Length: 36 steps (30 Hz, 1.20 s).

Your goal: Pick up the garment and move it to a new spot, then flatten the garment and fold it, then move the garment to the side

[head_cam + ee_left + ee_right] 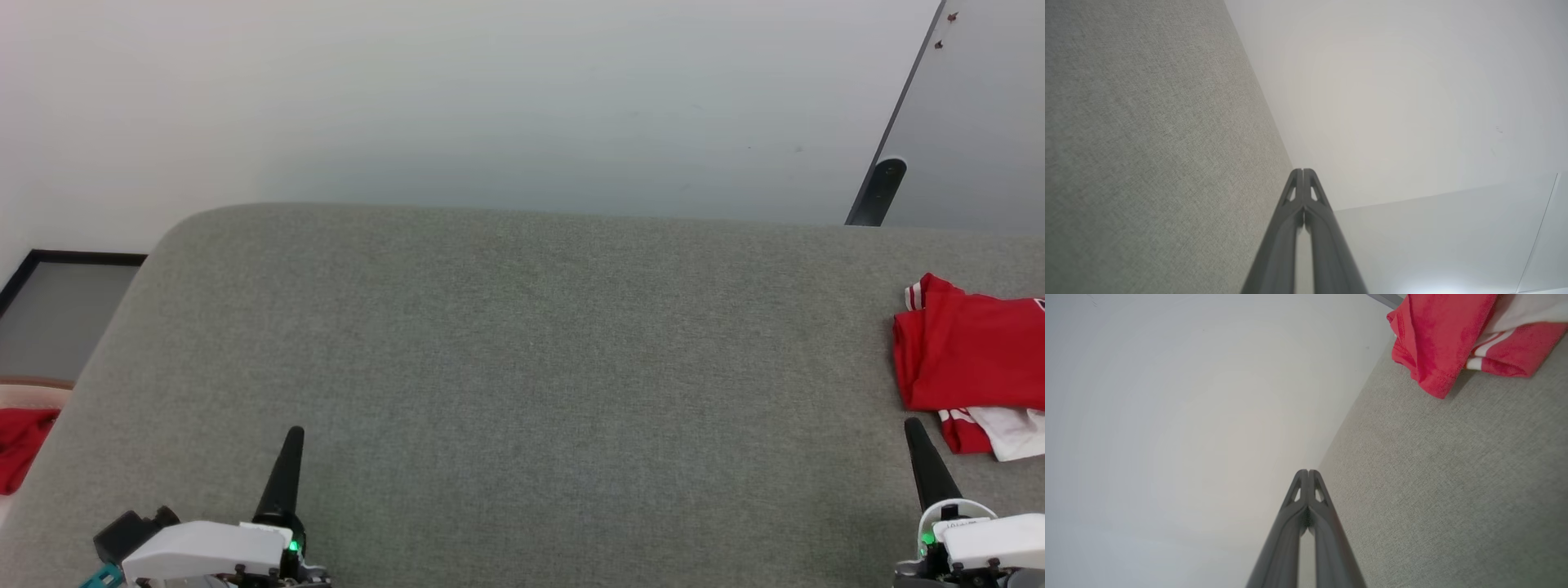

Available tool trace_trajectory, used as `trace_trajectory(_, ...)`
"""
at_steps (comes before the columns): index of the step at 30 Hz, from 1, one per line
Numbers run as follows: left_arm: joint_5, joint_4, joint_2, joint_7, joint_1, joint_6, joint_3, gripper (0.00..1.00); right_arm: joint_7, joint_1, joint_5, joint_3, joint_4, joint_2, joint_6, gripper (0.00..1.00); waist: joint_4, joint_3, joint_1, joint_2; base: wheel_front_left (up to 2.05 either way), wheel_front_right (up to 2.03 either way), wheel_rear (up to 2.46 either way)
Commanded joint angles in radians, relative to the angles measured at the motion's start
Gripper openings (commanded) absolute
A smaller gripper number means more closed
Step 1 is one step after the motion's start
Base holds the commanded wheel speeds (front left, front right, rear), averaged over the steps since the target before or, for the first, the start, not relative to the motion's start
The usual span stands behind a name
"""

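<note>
Off the left edge of the grey fabric pad (522, 343), a small plain red cloth (20, 445) lies on a pale surface. Beyond it, past the pad's far left corner, is a dark-framed panel (57, 314).

My left gripper (294, 434) rests over the pad's near edge, toward its left side. Its two dark fingers are clenched tip to tip and point across the pad toward the pale wall (490, 98) behind it. In my left wrist view the fingertips meet with no gap, in front of the line where the pad ends and the wall begins.

The broad middle of the pad is bare grey weave.

My right gripper (913, 426) sits over the pad's near edge toward its right side. It is clenched too, with the fingers closed on each other and not on cloth. Its tip is just beside the near left corner of the garment (971, 359) but apart from it.

The garment lies bunched and partly folded on the pad's right side and runs out of the head view there. Its red body is on top, and a white sleeve and red-and-white striped trim stick out along its near side. More striped trim shows at its far left corner. In my right wrist view it lies on the pad ahead of the shut fingers, well clear of them.

Past the pad's far edge, toward the right, a black post (878, 192) stands against a slanted grey board (971, 114).
</note>
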<state>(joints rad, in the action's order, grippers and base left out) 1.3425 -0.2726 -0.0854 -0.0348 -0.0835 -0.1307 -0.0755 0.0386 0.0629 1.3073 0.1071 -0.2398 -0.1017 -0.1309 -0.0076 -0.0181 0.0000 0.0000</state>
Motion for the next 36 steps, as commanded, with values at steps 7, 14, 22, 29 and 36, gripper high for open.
trace_trajectory(7,0.062,0.013,0.006,-0.018,-0.021,0.000,-0.012,0.00,0.017,0.025,0.069,0.004,0.004,0.010,0.000,0.00,0.001,0.004,0.0000,0.0000,0.00,0.00,0.00)
trace_trajectory(14,0.110,0.017,0.013,-0.032,-0.021,0.000,-0.019,0.00,0.032,0.032,0.123,0.005,0.002,0.021,0.000,0.00,0.003,0.007,0.0000,0.0000,0.00,0.00,0.00)
trace_trajectory(22,0.160,0.021,0.021,-0.048,-0.024,0.000,-0.026,0.00,0.047,0.037,0.181,0.006,-0.001,0.031,0.000,0.00,0.004,0.011,0.0000,0.0000,0.00,0.00,0.00)
trace_trajectory(29,0.204,0.024,0.027,-0.060,-0.026,0.000,-0.032,0.00,0.058,0.043,0.228,0.006,-0.003,0.039,0.000,0.00,0.005,0.015,0.0000,0.0000,0.00,0.00,0.00)
trace_trajectory(36,0.243,0.027,0.033,-0.073,-0.028,0.000,-0.037,0.00,0.069,0.050,0.276,0.007,-0.004,0.048,0.000,0.00,0.007,0.018,0.0000,0.0000,0.00,0.00,0.00)
